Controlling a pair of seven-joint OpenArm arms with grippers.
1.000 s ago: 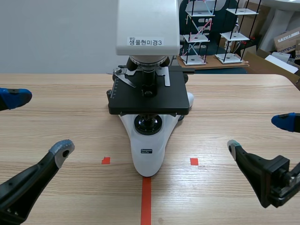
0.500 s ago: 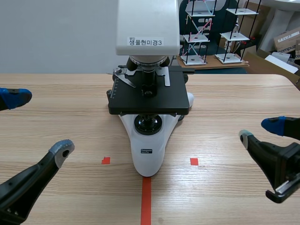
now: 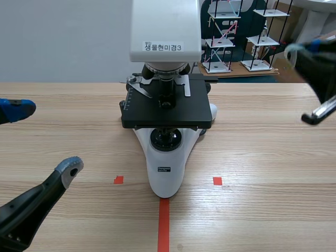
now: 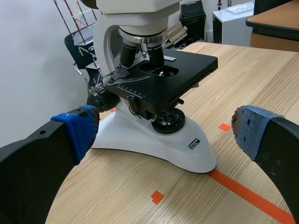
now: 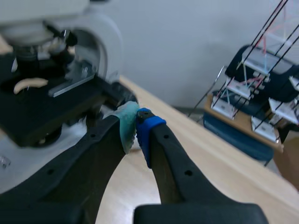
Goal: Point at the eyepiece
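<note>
**Right arm held high by the microscope head, fingers closed to a single tip**

The microscope (image 3: 167,131) stood at the middle of the counter (image 3: 262,152), its back toward the far edge and its white foot running toward the near edge in line with the orange tape. Its black stage (image 3: 167,107) sat under the lenses. The white head (image 3: 165,26) with its label ran out of the scene view at the top. The eyepiece itself showed in no view (it presumably sits on that head, above what the cameras caught), so its exact place could not be told.

The right gripper (image 5: 135,125) had its fingers pressed together with nothing between them, the grey-green pad (image 5: 125,127) against the blue pad (image 5: 145,127). That probably served the job: closed fingers make one narrow tip, better for pointing than two spread ones. In the scene view it hung above the far right corner of the counter, about level with the head and well apart from it. Its own camera looked past the tip at the curved white arm of the microscope and the stage.

The left gripper (image 3: 44,137) sat low near the left edge, fingers spread wide and holding nothing, clear of the foot. It seemed parked there so as to leave the pointing to the other arm.

The pointing looked not yet done, since the tip was still far to the side of the head.
</note>
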